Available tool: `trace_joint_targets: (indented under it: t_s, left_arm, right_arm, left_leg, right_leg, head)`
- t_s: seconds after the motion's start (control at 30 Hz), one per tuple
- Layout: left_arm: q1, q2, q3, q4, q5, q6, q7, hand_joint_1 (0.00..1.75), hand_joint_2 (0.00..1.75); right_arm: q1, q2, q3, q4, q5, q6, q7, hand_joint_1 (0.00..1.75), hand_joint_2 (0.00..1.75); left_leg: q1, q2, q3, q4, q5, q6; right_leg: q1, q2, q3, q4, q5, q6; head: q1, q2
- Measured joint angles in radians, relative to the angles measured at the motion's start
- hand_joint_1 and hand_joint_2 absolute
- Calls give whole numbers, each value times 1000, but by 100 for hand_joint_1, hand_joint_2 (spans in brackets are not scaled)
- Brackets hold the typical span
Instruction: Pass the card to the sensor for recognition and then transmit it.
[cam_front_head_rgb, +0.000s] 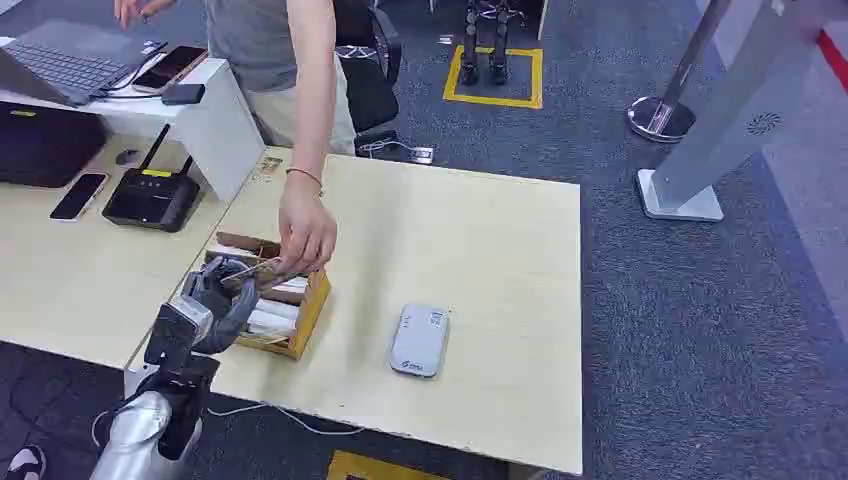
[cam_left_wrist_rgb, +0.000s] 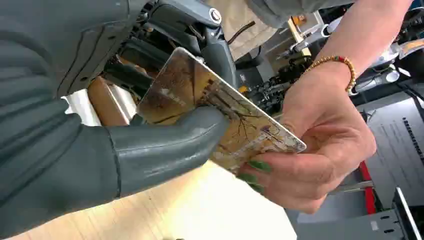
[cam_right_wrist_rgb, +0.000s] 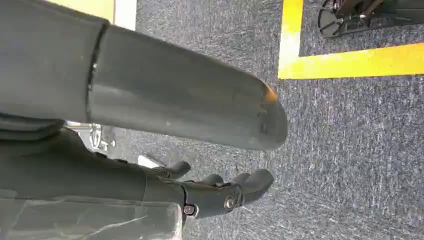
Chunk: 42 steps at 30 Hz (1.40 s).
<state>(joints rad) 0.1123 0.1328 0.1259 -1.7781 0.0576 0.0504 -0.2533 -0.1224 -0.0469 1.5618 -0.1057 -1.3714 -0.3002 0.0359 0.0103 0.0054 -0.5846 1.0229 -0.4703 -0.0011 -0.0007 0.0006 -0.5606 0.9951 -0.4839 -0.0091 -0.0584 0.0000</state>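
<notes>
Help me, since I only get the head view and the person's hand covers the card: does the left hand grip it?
Observer: Yes. The left wrist view shows the left hand pinching the card between thumb and fingers.
Operator: Is the person holding it too?
Observer: Yes, the person's hand pinches the card's far end.
Operator: And the right hand?
Observer: The right hand hangs over the carpet, fingers apart, holding nothing.
</notes>
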Motion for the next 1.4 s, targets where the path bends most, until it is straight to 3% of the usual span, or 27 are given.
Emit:
trace_joint_targets:
  t_s: [0.73, 1.0, 1.4]
  left_arm:
    - [-9, 1, -2, 12, -50, 2, -1, 175, 175]
    - [-63, -3, -63, 61, -277, 93, 13, 175, 175]
    - [-173, -33, -210, 178, -457, 170, 22, 175, 175]
  right_arm:
    - [0, 0, 0, 0, -1, 3, -4, 0, 0]
    - [-1, 0, 0, 0, 21, 5, -2, 0, 0]
    - [-8, 0, 0, -1, 56, 21, -2, 0, 0]
  left_leg:
    - [0, 0, 0, 0, 0, 0]
    - [0, 0, 0, 1, 0, 0]
    - [0, 0, 0, 1, 0, 0]
  right_leg:
    - [0, 0, 0, 0, 0, 0]
    - [0, 0, 0, 0, 0, 0]
    - [0, 0, 0, 0, 1, 1]
  head:
    - [0, 0]
    - [0, 0]
    - [0, 0]
